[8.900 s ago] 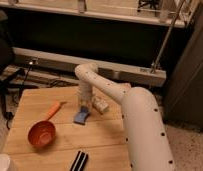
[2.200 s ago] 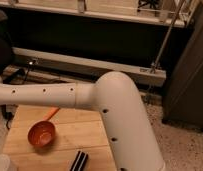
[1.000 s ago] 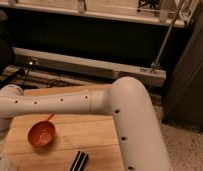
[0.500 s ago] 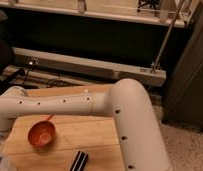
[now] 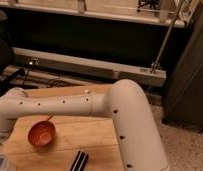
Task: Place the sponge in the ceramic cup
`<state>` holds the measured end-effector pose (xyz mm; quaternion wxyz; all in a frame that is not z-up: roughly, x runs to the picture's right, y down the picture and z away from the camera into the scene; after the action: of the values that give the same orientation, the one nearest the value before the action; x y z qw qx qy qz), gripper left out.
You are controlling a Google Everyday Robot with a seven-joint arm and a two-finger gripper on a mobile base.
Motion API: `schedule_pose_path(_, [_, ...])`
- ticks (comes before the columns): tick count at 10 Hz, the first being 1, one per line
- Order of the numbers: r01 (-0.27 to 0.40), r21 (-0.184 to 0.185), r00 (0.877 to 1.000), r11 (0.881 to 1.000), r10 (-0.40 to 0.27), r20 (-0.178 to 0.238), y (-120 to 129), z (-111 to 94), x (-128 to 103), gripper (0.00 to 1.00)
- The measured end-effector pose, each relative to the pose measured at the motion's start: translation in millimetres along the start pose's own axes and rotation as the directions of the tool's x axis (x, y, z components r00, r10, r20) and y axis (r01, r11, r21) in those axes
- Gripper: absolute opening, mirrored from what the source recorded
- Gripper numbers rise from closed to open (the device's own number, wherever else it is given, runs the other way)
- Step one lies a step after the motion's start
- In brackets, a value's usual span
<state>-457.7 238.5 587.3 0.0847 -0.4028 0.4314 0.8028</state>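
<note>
One white arm [image 5: 70,105] is stretched across the wooden table [image 5: 95,145] from the lower right to the far left, where it is bent downward and cut off by the lower-left corner. The gripper is not shown. It is judged to lie below that corner, at the end of the last link, and whether it is open, closed or holding anything cannot be told.

The sponge is not seen anywhere on the visible part of the table. A pale shape [image 5: 1,163] is caught at the very corner, just beside the end of the arm. It may be the rim of the ceramic cup, though too little of it is shown to be sure. The long reach to that corner is best explained by the cup standing there. The scene would fit the sponge being held over the cup out of sight, and equally its lying inside already.

An orange-red bowl [image 5: 41,134] with a short handle is left upright on the table near the arm, apart from the corner. A black object [image 5: 79,161] is laid at the front edge. Behind the table, cables [image 5: 25,75] are trailed along the floor, and a metal pole [image 5: 167,37] is leaned at the right.

No brand, label or writing can be read. Only rows of small dark dots are seen along the arm.
</note>
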Motion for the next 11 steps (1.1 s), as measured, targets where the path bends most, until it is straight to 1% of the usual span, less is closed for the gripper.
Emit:
schedule_pose_path(5, [-0.008, -0.002, 1.000, 1.000, 0.008, -0.013, 4, -1, -8, 0.00])
schedule_pose_path(8, [-0.004, -0.003, 1.000, 1.000, 0.004, -0.009, 6, 3, -14, 0.00])
schedule_pose_path(11, [0.010, -0.007, 1.000, 1.000, -0.010, -0.005, 7, 12, -17, 0.00])
